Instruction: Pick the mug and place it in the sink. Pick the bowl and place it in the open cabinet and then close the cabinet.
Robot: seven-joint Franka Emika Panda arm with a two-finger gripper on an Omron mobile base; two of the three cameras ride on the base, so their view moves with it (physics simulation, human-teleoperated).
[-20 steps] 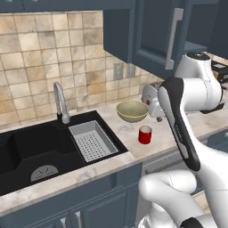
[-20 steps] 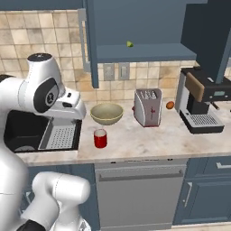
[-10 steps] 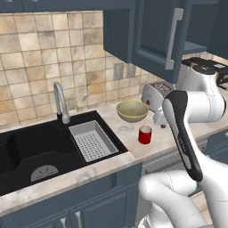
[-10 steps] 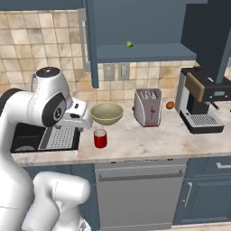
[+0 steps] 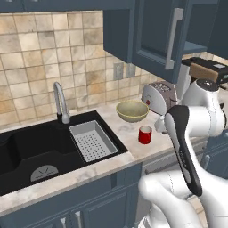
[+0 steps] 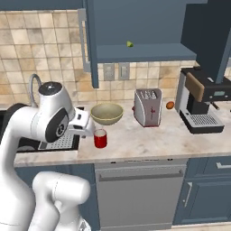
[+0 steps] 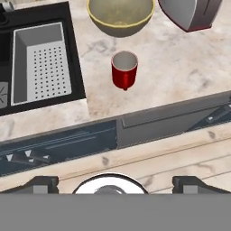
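Note:
The small red mug (image 7: 124, 68) stands upright on the marble counter, in front of the olive-tan bowl (image 7: 121, 16). Both also appear from the base cameras: mug (image 5: 144, 134) (image 6: 100, 138), bowl (image 5: 132, 111) (image 6: 107, 113). My gripper (image 7: 115, 184) is open and empty, its fingertips (image 7: 43, 182) wide apart. It hangs in front of the counter edge, short of the mug. The black sink (image 5: 26, 144) with its grey tray (image 5: 93, 140) lies left of the mug. Above, the blue wall cabinet (image 6: 149, 52) stands open, its door (image 5: 156, 35) swung out.
A silver toaster (image 6: 147, 106) stands right of the bowl, with a coffee machine (image 6: 200, 101) farther right and a small orange thing (image 6: 169, 105) between them. A small green thing (image 6: 130, 44) lies on the cabinet shelf. The chrome faucet (image 5: 60, 102) rises behind the sink.
My arm has folded downward and its hand has come lower, toward the counter front beside the mug. The mug and the bowl have not moved, and the gripper stays open.

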